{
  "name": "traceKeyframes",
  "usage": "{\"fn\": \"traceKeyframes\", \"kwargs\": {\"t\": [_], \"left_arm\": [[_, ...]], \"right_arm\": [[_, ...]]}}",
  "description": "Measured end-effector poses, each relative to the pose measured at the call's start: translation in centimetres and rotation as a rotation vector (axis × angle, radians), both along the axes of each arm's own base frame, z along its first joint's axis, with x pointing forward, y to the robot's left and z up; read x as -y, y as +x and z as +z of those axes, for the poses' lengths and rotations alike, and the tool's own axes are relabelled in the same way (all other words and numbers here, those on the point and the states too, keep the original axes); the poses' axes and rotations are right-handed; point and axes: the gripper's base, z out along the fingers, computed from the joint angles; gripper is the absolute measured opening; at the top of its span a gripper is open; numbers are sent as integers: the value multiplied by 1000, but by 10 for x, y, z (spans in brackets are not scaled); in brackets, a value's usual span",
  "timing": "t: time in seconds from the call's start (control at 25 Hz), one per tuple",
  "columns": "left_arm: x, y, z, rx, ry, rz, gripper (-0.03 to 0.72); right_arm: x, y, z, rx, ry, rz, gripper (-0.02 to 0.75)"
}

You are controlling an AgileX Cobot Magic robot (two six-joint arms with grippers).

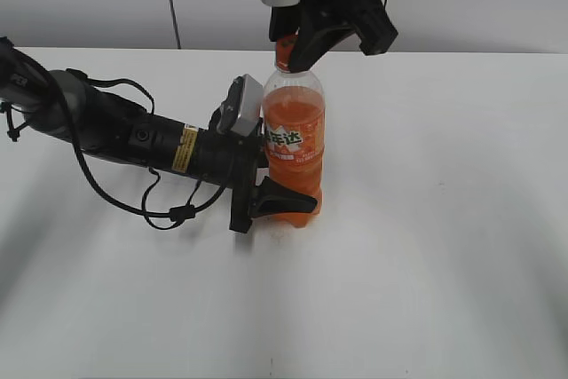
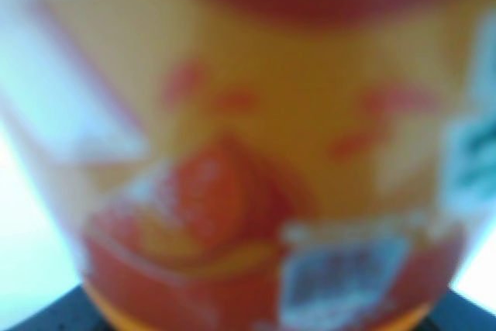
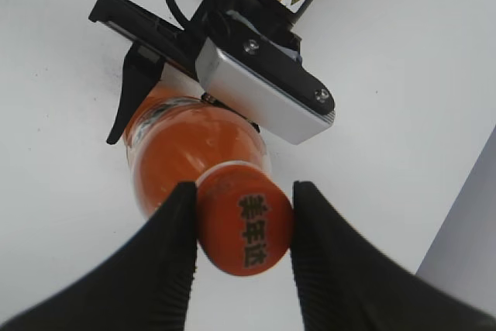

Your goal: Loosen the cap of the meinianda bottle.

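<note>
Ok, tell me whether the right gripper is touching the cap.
Touching. The right wrist view shows both fingers of the right gripper pressed against the cap's sides, no gap.

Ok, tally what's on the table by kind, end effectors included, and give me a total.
Soda bottle: 1
Orange cap: 1
End effectors: 2, the left holding the bottle's lower body, the right straddling the cap
Total: 4

We see bright, even light on the white table (image 1: 444, 219) in the exterior view, with only soft, faint shadows at lower left. The left wrist view is wholly out of focus: the meinianda bottle (image 2: 248, 153) fills it as orange smears. The right wrist view is sharp, its cap (image 3: 244, 226) crisply lettered.
</note>
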Motion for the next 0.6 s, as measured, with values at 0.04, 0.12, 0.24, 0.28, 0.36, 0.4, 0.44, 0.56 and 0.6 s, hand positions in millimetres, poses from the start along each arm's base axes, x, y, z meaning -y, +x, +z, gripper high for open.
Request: {"fn": "traceKeyframes", "kwargs": {"t": [0.04,0.12,0.24,0.28,0.36,0.4,0.44,0.56,0.6], "left_arm": [[0,0,0,0,0,0,408],[0,0,0,0,-1,-2,408],[0,0,0,1,-1,-2,408],[0,0,0,1,-1,-2,408],[0,0,0,1,-1,-3,408],[0,0,0,1,-1,-3,408],[0,0,0,1,-1,-3,408],[0,0,0,1,-1,-3,408],[0,0,0,1,-1,-3,408]], "right_arm": [[0,0,0,-3,2,-3,276],[0,0,0,-6,6,-7,276],[0,0,0,-8,8,-9,276],[0,0,0,-10,8,-13,276],[0,0,0,-14,10,-23,276],[0,0,0,-15,11,-26,276],[0,0,0,-16,11,-28,276],[0,0,0,-18,12,-32,276],[0,0,0,-19,12,-35,277]]}}
